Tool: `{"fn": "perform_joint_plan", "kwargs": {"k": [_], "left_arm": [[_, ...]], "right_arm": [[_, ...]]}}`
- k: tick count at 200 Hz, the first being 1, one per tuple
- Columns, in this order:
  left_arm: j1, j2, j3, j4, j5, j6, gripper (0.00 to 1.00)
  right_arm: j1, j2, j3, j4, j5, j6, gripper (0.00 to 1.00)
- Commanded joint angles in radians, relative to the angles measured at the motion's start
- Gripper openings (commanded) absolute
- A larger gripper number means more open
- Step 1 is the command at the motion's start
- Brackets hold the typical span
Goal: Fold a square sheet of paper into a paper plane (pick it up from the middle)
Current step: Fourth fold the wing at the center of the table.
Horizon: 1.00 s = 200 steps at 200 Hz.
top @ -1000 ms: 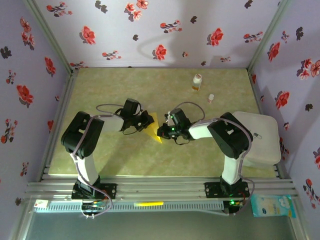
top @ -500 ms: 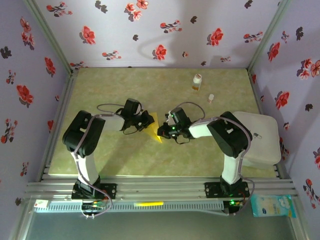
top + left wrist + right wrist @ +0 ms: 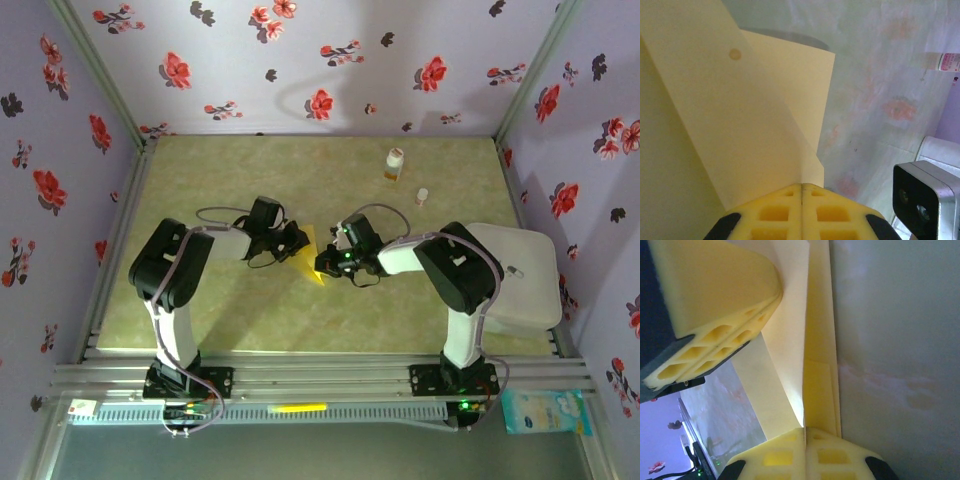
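The mustard-yellow sheet of paper (image 3: 311, 259), folded into the slim, layered, pointed form of a paper plane, hangs between both grippers at mid-table. My left gripper (image 3: 299, 241) is shut on its left side. In the left wrist view the fingertips (image 3: 790, 192) pinch a crease and the paper (image 3: 740, 125) fans upward from them. My right gripper (image 3: 327, 263) is shut on the other side. In the right wrist view its jaws (image 3: 805, 429) clamp stacked flaps of the paper (image 3: 818, 340), with the left gripper's yellow fingers (image 3: 715, 295) close by at upper left.
A small white-and-orange bottle (image 3: 394, 163) stands at the back right, also seen as a bottle (image 3: 950, 62) in the left wrist view. A tiny white object (image 3: 422, 196) lies near it. A white board (image 3: 515, 275) overhangs the table's right edge. Flowered walls enclose three sides.
The left arm's elbow has drifted slightly to the right. Both grippers and the paper stay where they were.
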Motion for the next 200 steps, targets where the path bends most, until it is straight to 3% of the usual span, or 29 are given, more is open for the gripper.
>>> {"fn": "perform_joint_plan", "kwargs": {"k": [1,96,200], "left_arm": [[-0.006,0.026,0.023,-0.013,0.007,0.032,0.06],[-0.006,0.047,0.032,-0.047,0.009,0.053,0.06],[-0.006,0.055,0.029,-0.071,0.005,0.074,0.05]], "right_arm": [[0.006,0.071,-0.005,-0.063,0.066,0.010,0.04],[0.006,0.072,0.001,-0.069,0.064,0.011,0.06],[0.006,-0.017,-0.031,-0.091,0.007,0.032,0.15]]}}
